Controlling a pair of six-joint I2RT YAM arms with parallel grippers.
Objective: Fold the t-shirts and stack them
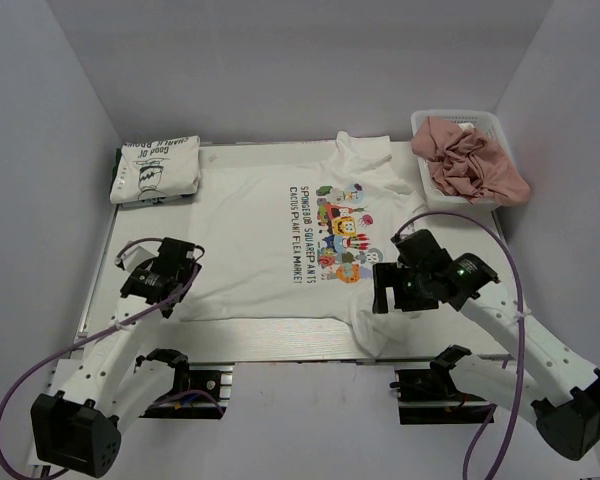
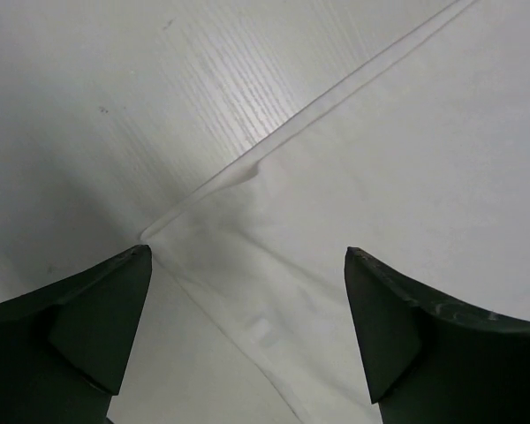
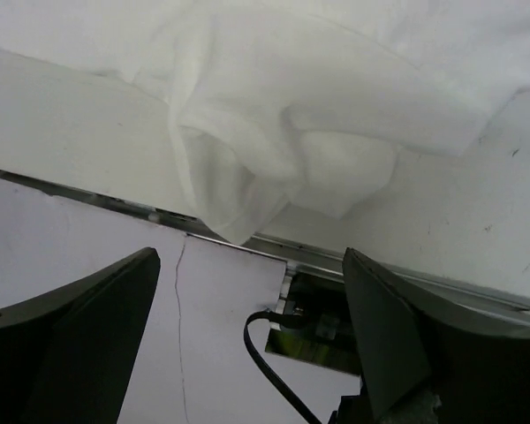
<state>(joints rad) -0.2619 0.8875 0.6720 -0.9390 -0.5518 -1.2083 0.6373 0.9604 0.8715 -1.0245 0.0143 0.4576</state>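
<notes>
I read the spread t-shirt (image 1: pixel 270 235) flat across the middle of the table (image 1: pixel 280 335), hem to the left and sleeves to the right. The folded t-shirt (image 1: pixel 156 170) sits at the far-left corner, just beside the hem. The basket (image 1: pixel 492 120) stands at the far-right corner with a crumpled cloth (image 1: pixel 475 168) in it. The left gripper (image 2: pixel 247 256) hangs over the hem's near corner. The right gripper (image 3: pixel 252 256) hangs over the near sleeve (image 3: pixel 274 168), which is bunched at the table's near edge.

White arm links (image 1: pixel 110 348), black joints (image 1: pixel 75 432), dark wedge-shaped pincer fingers (image 2: pixel 79 336), purple cables (image 1: pixel 521 290)
</notes>
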